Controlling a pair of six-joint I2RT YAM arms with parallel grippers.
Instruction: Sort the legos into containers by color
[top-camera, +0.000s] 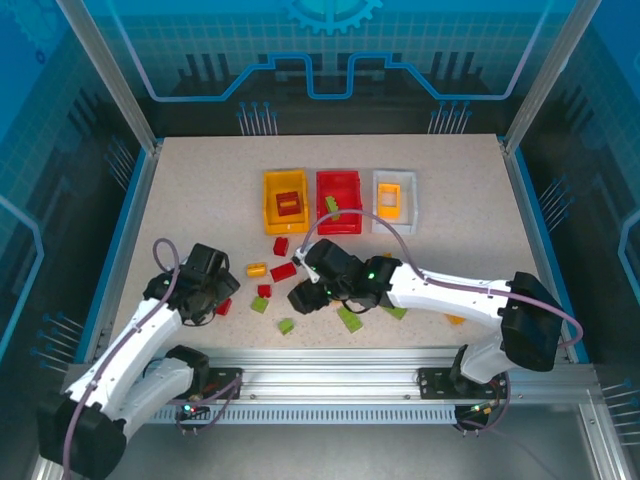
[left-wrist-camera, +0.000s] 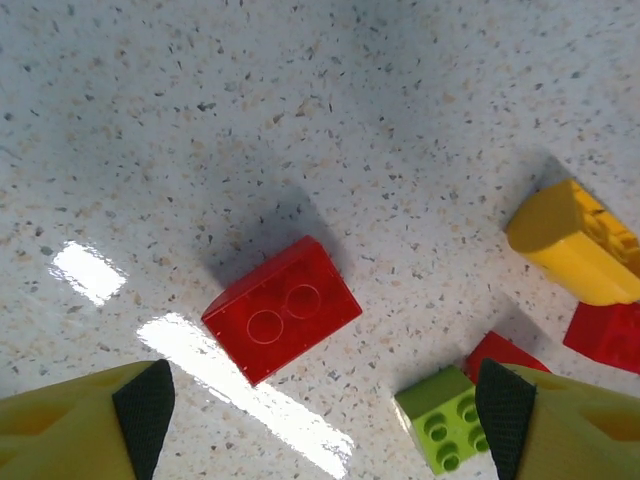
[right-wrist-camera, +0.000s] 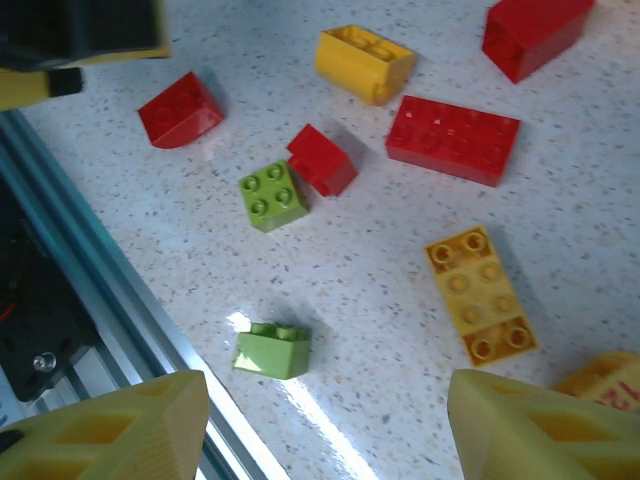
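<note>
Three containers stand in a row at the back: a yellow-orange bin (top-camera: 285, 200) with a red brick in it, a red bin (top-camera: 338, 200) and a white bin (top-camera: 394, 200) holding an orange brick. Loose legos lie scattered in front of the arms. My left gripper (top-camera: 220, 298) (left-wrist-camera: 325, 420) is open low over a red brick (left-wrist-camera: 282, 308), and a green brick (left-wrist-camera: 445, 418) lies by its right pad (left-wrist-camera: 505, 415). My right gripper (top-camera: 308, 290) (right-wrist-camera: 330, 430) is open above a small green brick (right-wrist-camera: 272, 350), with a yellow plate (right-wrist-camera: 480, 295) beside it.
A red plate (right-wrist-camera: 453, 138), a yellow curved brick (right-wrist-camera: 365, 62), a green square brick (right-wrist-camera: 272, 195) and small red bricks (right-wrist-camera: 322, 160) lie between the two grippers. The metal rail (right-wrist-camera: 110, 300) at the table's near edge runs close to the right gripper.
</note>
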